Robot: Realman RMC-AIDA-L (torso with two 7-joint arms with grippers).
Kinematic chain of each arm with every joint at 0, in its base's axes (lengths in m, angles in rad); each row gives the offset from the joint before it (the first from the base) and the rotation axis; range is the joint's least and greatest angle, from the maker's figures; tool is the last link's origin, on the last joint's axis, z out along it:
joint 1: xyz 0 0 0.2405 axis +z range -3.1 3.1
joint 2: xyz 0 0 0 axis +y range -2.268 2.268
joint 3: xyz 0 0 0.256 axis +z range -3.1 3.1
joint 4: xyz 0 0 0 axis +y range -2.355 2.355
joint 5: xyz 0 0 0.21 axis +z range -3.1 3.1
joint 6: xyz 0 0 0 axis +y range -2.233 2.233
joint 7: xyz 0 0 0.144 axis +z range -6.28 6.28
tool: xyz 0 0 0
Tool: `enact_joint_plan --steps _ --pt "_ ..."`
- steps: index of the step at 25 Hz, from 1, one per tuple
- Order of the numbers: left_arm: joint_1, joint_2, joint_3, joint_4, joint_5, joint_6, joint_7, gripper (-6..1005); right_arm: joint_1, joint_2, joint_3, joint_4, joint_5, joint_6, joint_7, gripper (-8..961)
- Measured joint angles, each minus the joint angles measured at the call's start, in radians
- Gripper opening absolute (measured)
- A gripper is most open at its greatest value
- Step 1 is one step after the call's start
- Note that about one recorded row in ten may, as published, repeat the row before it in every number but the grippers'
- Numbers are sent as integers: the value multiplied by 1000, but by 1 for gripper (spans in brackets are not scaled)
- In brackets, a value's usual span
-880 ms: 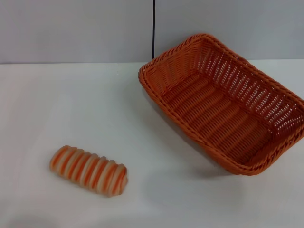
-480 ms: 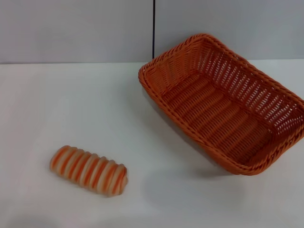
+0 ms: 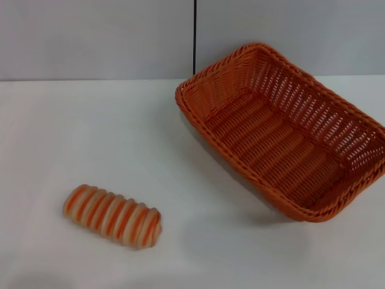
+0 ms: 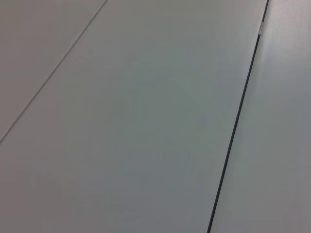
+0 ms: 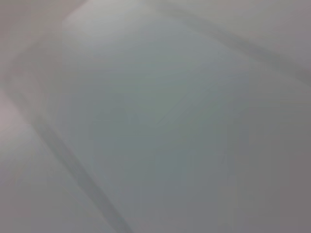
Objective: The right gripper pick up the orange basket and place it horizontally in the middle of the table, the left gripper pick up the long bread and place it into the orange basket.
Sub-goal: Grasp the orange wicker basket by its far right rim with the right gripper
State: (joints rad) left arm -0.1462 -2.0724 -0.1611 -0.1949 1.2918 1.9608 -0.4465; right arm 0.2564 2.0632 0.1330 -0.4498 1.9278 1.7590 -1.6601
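Frankly, nothing moved: the orange basket sat angled at the bench's far right, the long bread near-left. Neither claw showed, so you couldn't judge their state.

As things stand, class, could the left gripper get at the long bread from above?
Probably yes. The long bread lies alone on the table, well apart from the orange basket, with nothing over it. The left gripper itself is not in view, so its reach is unconfirmed.
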Motion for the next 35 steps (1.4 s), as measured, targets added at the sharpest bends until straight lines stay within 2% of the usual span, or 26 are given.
enact_joint_plan --steps 2,4,5,6,7,9,12,17,22,25,29,32,35 --pt "-5 0 2 0 1 -3 0 838 -3 -12 -83 -100 0 -4 49 451" --pt "-5 0 2 0 1 -4 0 838 -12 -35 -174 -201 0 -8 101 451" --pt "-7 0 3 0 1 -5 0 838 -17 -50 -213 -244 -1 -8 133 451" --pt "-9 0 4 0 1 -5 0 838 -23 -82 -271 -315 -13 -8 203 451" --pt "-10 0 5 0 2 -5 0 838 -23 -82 -271 -315 -13 -8 203 451" --pt "-12 1 7 0 1 -5 0 837 -23 -123 -322 -393 -52 -8 303 451" --pt "-13 1 8 0 1 -5 0 837 -2 -172 -358 -511 -149 -7 449 452" --pt "-13 2 9 -2 1 -4 0 837 44 -231 -399 -718 -331 4 635 452" --pt "-13 2 12 -1 2 -3 0 837 80 -305 -520 -830 -425 21 783 452" --pt "-13 2 16 -1 2 -3 0 836 96 -325 -584 -890 -472 38 813 452" --pt "-4 1 21 -11 3 -3 0 836 134 -331 -650 -914 -604 75 821 453" --pt "-3 1 21 -13 3 -3 0 836 177 -325 -698 -887 -727 91 797 453" --pt "-5 1 22 -13 4 -5 0 836 222 -310 -712 -823 -817 90 752 453"
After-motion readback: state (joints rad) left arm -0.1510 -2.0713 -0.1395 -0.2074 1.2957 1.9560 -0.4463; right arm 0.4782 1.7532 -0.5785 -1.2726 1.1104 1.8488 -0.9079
